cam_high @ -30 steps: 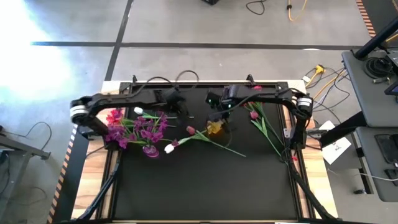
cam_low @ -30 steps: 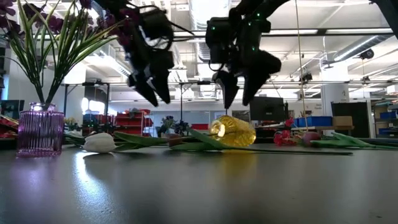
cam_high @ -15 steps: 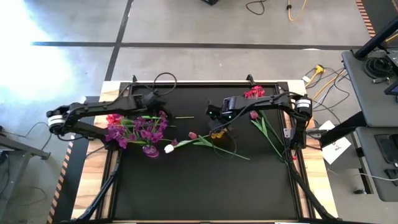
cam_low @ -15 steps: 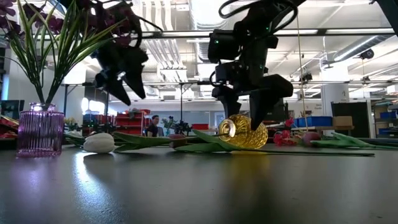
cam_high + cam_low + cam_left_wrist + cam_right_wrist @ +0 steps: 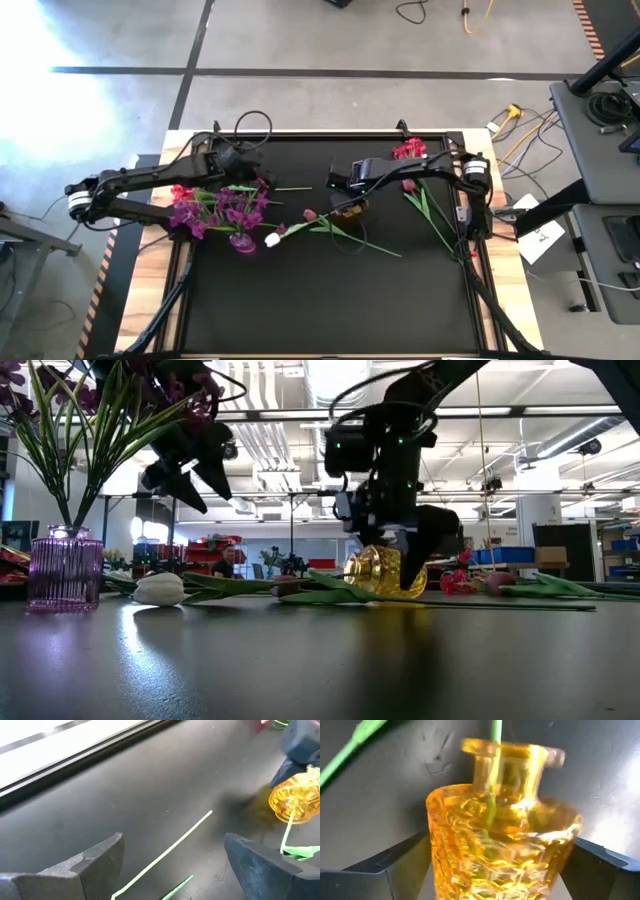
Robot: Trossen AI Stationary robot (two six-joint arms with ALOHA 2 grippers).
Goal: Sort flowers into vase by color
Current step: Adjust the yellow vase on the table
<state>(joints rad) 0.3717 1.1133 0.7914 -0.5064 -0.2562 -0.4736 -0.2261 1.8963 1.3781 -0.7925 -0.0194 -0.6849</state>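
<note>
A yellow glass vase (image 5: 500, 845) lies on its side on the black table (image 5: 330, 300), with a green stem (image 5: 495, 730) running past its neck. My right gripper (image 5: 347, 204) is open and points down over the vase, one finger on each side of its body. My left gripper (image 5: 243, 163) hangs open and empty above the table's far left. A purple vase (image 5: 65, 570) stands upright holding purple flowers (image 5: 225, 210). A white tulip (image 5: 272, 239) and a pink bud (image 5: 309, 215) lie on the table. Red-pink flowers (image 5: 408, 149) lie at the far right. My right gripper comes from above with its fingers (image 5: 400, 860) along both sides of the yellow vase's body (image 5: 445, 835). I cannot tell whether they touch the glass. The vase rests on its side on the table.
A bare green stem (image 5: 165, 845) lies on the table ahead of my left gripper. More stems and leaves (image 5: 435, 215) trail along the right side. The near half of the table holds no objects. A black frame rail (image 5: 330, 137) borders the far edge.
My left gripper has drawn back toward the table's left edge and risen a little, rolling as it went. My right gripper has come down over the yellow vase, so its fingers now stand on either side of the body.
</note>
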